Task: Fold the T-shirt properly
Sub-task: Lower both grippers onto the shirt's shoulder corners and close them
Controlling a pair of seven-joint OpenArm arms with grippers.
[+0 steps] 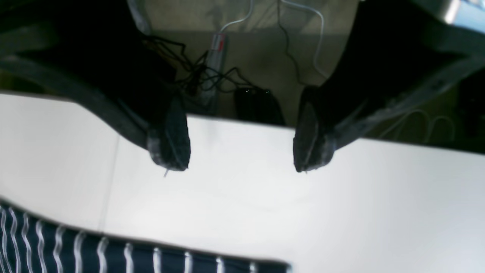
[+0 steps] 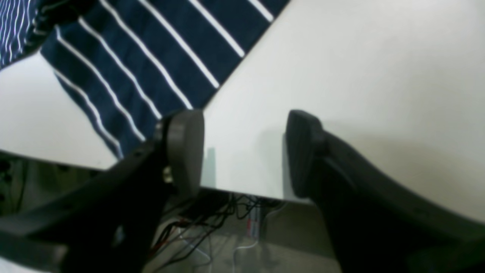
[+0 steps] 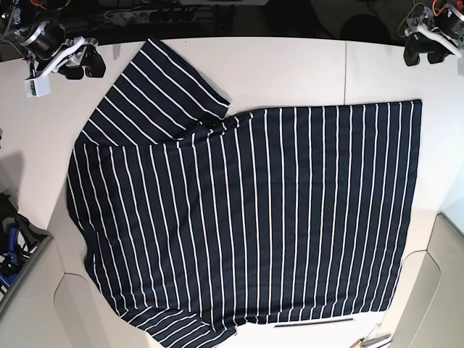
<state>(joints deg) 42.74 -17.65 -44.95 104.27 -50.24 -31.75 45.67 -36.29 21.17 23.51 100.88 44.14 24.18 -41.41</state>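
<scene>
Navy white-striped T-shirt (image 3: 246,217) lies spread flat; left gripper (image 1: 241,168) and right gripper (image 2: 244,151) gape empty.

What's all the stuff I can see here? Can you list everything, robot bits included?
T-shirt: one, dark navy with thin white stripes, spread flat over most of the table.
Table: one, white, under the shirt.
Cables: several, black and white, on the floor past the table edge.
Power strip: one, grey, among the cables.
Left gripper: one, black, jaws open, over bare table near the shirt's edge.
Right gripper: one, black, jaws open, at the table edge beside the sleeve.
</scene>
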